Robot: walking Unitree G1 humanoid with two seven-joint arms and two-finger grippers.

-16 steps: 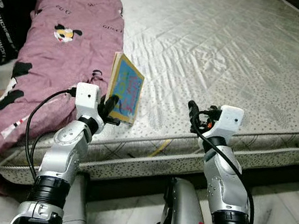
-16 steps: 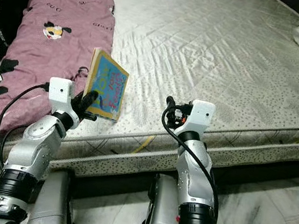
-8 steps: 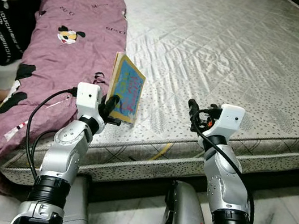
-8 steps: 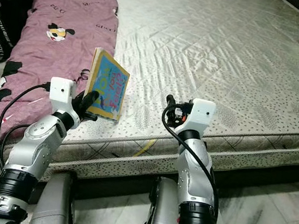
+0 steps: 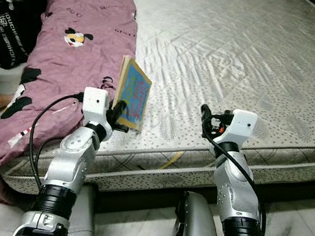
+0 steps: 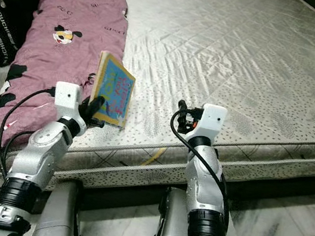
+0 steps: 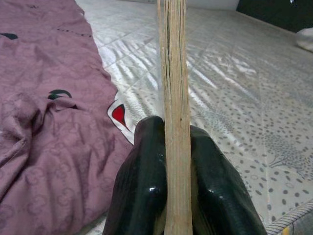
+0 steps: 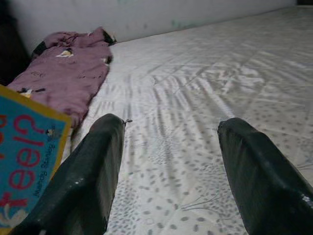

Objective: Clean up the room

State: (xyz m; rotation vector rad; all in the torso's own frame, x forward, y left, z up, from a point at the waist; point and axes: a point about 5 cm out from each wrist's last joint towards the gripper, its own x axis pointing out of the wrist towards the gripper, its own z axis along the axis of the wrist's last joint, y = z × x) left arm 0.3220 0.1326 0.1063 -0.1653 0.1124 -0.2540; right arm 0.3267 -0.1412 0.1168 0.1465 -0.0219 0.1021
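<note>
The thin blue picture book stays pinched upright in the left gripper – apparently clear of the grey quilted mattress – while the right gripper hovers empty, fingers spread.

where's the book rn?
Book is upright in the left hand, above the mattress's near edge, beside the purple blanket.

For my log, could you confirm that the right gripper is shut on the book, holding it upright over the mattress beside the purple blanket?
Not quite: the left gripper holds the book, its fingers pinching the book's edge in the left wrist view. The right gripper hangs open over the mattress. The rest stands: the book is upright, beside the purple blanket.
</note>
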